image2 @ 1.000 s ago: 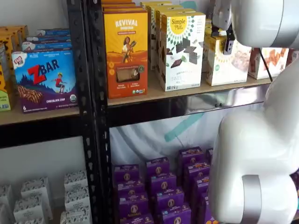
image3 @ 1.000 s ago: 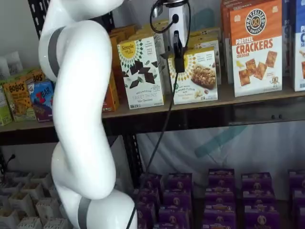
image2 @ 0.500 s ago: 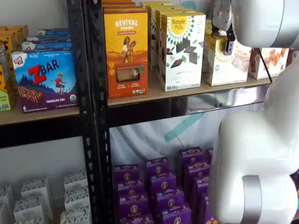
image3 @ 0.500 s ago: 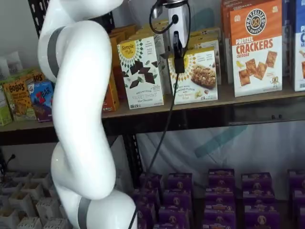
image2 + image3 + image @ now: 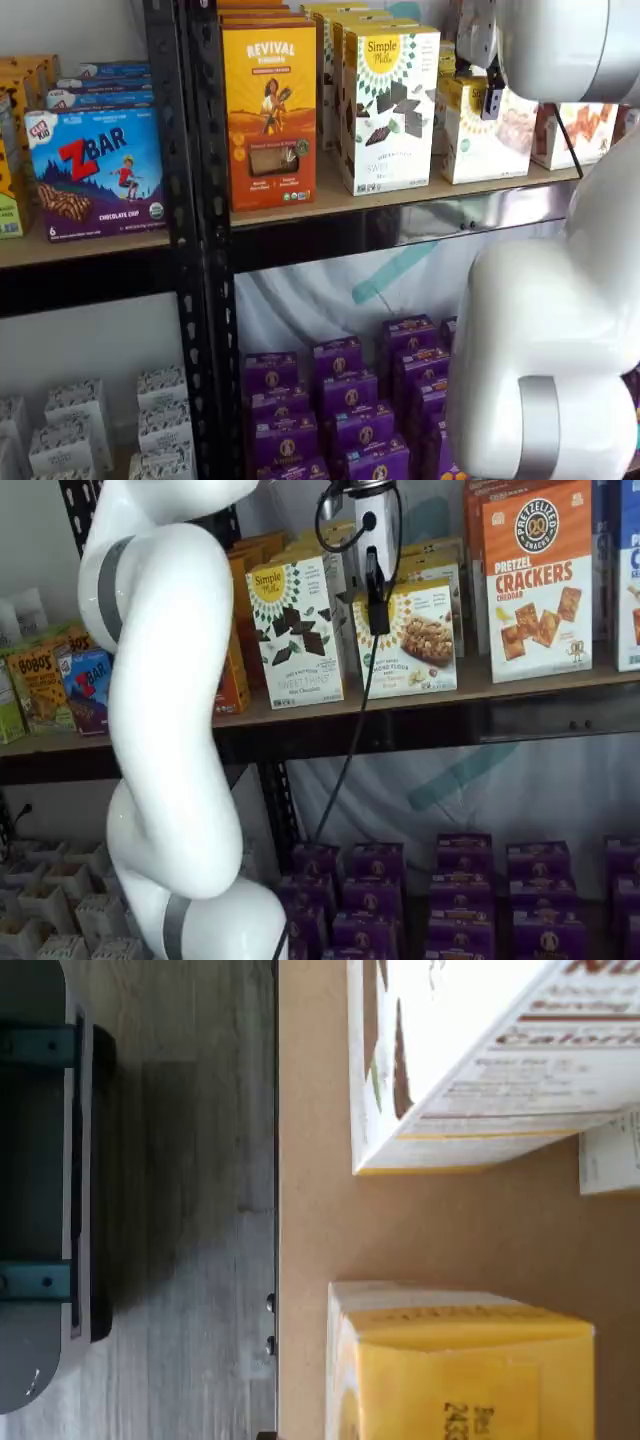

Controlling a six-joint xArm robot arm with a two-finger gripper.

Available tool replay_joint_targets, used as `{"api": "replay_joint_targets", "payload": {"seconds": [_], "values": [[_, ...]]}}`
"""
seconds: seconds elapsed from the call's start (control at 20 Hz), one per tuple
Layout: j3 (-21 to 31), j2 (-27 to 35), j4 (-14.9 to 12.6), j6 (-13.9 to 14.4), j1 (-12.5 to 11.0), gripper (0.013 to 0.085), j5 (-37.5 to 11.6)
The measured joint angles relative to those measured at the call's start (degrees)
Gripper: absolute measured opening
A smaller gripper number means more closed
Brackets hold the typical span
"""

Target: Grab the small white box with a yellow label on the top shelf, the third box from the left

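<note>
Gripper: white body with black fingers (image 5: 375, 600), seen side-on before the box front; jaws released at full spread, holding nothing.
Box: small white carton with yellow round label (image 5: 412, 640), at the tan wooden top shelf's (image 5: 500, 685) front edge.

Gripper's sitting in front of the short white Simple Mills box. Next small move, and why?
Probably ease straight in toward the short white carton with the yellow round label. In a shelf view the gripper hangs side-on before its front face, nothing held, and the carton sits untouched on the tan wooden top shelf.
</note>
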Motion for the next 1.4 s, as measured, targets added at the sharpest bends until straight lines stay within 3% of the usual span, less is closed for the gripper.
{"api": "replay_joint_targets", "payload": {"seconds": [0.15, 0.25, 0.45, 1.0, 1.1, 1.2, 1.35, 1.4], "values": [[-0.05, 0.06, 0.00, -0.02, -0.02, 0.0850, 0.08], [0.11, -0.02, 0.04, -0.07, -0.07, 0.0770, -0.06], [0.00, 0.05, 0.21, -0.21, -0.24, 0.0690, 0.23], [0.53, -0.21, 0.12, -1.06, -1.07, 0.0690, 0.01], [0.67, -0.32, 0.15, -1.10, -1.11, 0.0610, -0.03], [0.79, -0.44, 0.22, -1.13, -1.14, 0.0570, -0.03], [0.82, -0.52, 0.16, -1.17, -1.18, 0.0570, 0.08], [0.89, -0.58, 0.26, -1.23, -1.25, 0.0530, 0.02]]}}
